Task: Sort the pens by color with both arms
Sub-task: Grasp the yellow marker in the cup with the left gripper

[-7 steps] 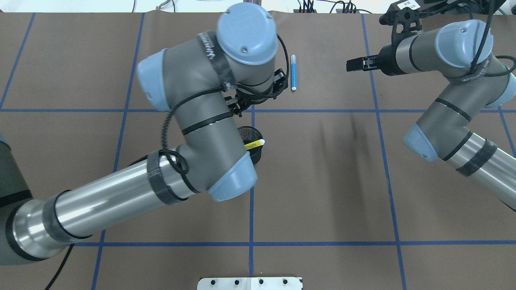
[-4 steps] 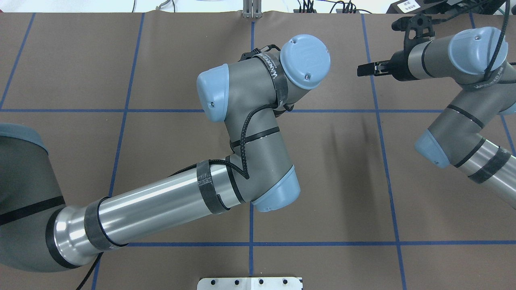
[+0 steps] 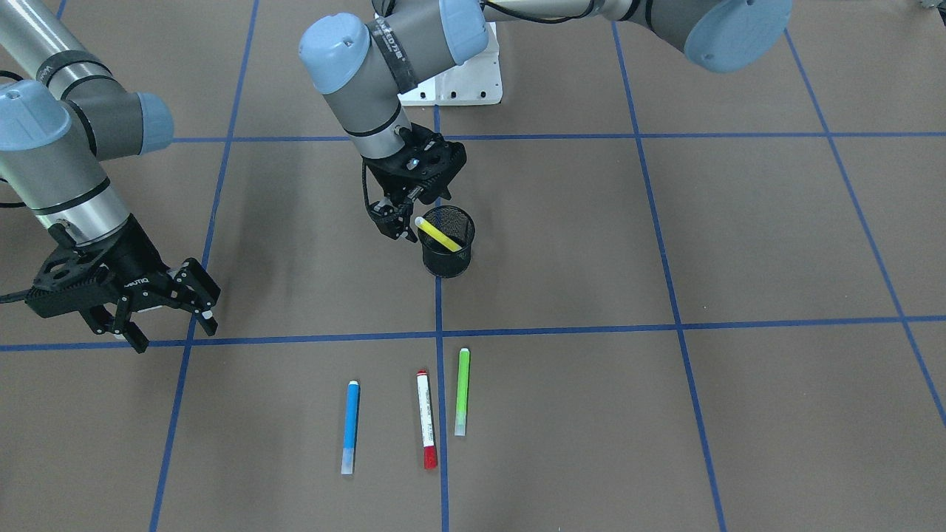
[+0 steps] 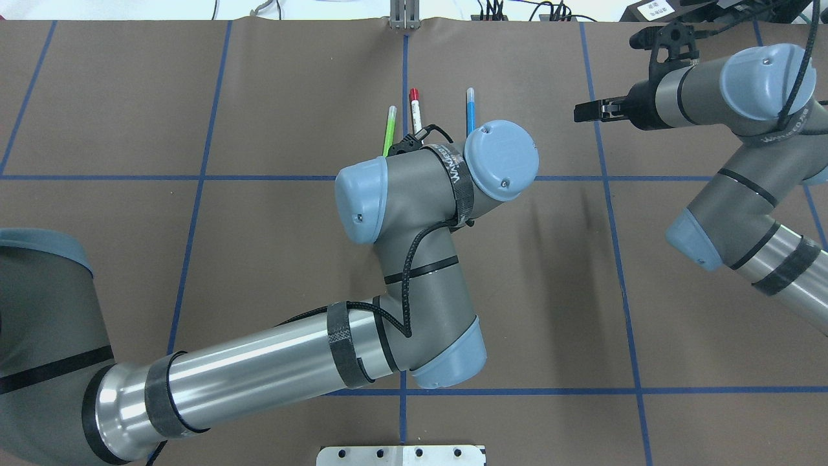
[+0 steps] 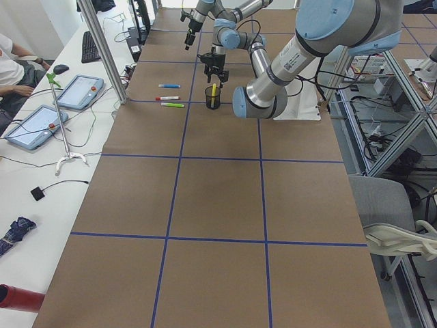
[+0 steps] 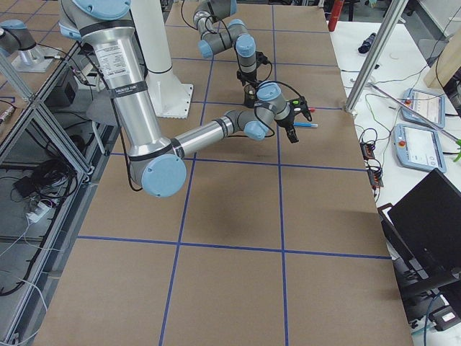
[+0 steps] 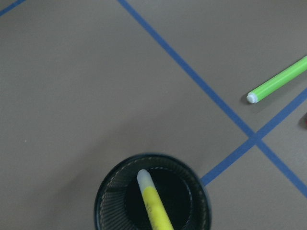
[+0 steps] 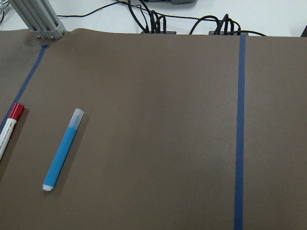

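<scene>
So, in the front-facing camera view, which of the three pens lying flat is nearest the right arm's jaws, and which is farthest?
1. Blue slim marker pen, at the near end of the row.
2. White-bodied marker pen with red cap, in the middle.
3. Light green marker pen, at the far end.

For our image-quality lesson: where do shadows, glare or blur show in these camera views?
Overhead view: soft streaked shadows on the table; bright glare along the left arm's silver tube. Left wrist view: the yellow pen in the mesh cup looks slightly soft, the green pen sharper.
</scene>
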You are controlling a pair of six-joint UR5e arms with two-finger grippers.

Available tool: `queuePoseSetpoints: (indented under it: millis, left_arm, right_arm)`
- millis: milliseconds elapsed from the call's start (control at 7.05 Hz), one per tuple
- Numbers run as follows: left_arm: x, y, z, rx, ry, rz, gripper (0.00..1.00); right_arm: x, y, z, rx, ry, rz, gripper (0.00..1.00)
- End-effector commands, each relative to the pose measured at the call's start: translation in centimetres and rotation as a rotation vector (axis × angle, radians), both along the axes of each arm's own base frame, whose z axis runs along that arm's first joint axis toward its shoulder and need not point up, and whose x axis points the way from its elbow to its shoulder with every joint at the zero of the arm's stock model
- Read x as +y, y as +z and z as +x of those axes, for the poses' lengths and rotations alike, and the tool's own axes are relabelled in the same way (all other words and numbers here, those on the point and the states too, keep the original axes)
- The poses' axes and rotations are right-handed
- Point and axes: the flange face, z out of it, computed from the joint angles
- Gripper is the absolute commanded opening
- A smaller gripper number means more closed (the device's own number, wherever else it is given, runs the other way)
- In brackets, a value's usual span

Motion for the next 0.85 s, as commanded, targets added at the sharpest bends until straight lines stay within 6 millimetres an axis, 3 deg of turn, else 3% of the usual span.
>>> queuePoseSetpoints:
  millis: [0, 142, 567, 709]
  left_arm:
    - [0.38, -0.45, 0.23, 0.008, 0.000, 0.000, 0.65]
    - [0.39, -0.51, 0.19, 0.010, 0.001, 0.001, 0.58]
    - [0.28, -0.43, 0.15, 0.010, 0.006, 0.006, 0.57]
    - [0.27, -0.24, 0.18, 0.011, 0.001, 0.003, 0.50]
  right_arm:
    - [-0.01, 0.04, 0.04, 0.003, 0.013, 0.001, 0.98]
    - [-0.06, 0.22, 0.14, 0.005, 0.016, -0.002, 0.98]
    - [-0.11, 0.65, -0.11, 0.017, 0.031, -0.003, 0.98]
    - [-0.06, 0.84, -0.29, 0.024, 0.037, -0.002, 0.98]
